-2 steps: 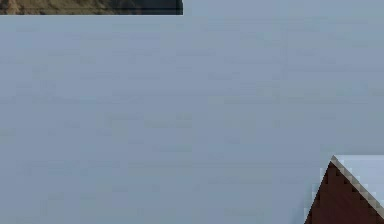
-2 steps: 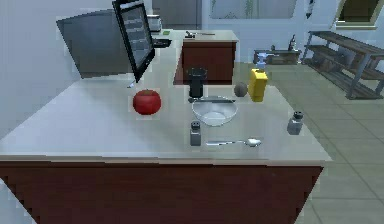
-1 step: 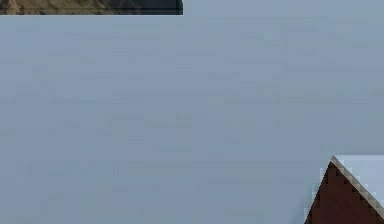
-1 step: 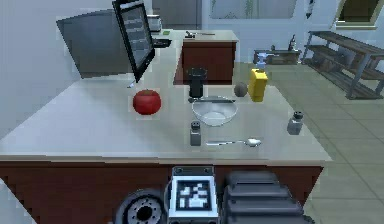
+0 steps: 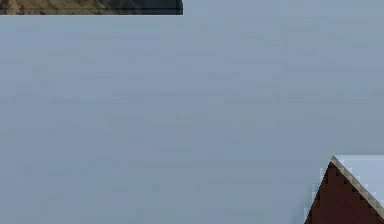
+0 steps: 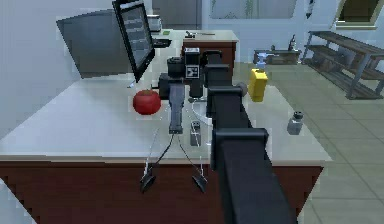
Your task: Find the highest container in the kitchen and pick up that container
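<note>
Your dark square arm [image 6: 240, 150] overhangs the white countertop [image 6: 80, 118], load in the gripper [image 6: 174, 183] untellable; seemingly approaching, so centre the yellow boxy container [image 6: 259, 84].

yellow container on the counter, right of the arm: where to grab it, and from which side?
Probably mid-body on the yellow container, side-on from the arm side view's left, where the arm already lies. It stands upright on the counter, taller than wide, with bare top on that side. The small grey shaker stands apart from it, nearer the counter's front edge.
</note>
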You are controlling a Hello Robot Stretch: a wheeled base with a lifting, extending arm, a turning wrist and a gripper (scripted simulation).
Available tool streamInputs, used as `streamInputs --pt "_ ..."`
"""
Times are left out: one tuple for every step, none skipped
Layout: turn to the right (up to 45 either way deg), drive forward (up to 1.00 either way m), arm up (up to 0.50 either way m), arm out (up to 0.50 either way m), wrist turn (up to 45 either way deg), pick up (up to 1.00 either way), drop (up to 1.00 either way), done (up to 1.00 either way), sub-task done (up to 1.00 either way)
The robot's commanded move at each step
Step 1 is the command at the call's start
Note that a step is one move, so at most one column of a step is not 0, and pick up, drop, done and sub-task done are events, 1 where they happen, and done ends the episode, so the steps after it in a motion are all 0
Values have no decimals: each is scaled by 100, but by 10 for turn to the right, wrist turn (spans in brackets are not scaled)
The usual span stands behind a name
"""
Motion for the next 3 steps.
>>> streamInputs --pt "0 0 0 0 450 0 0 0 0" --pt "0 0 0 0 450 0 0 0 0" --pt "0 0 0 0 450 0 0 0 0"
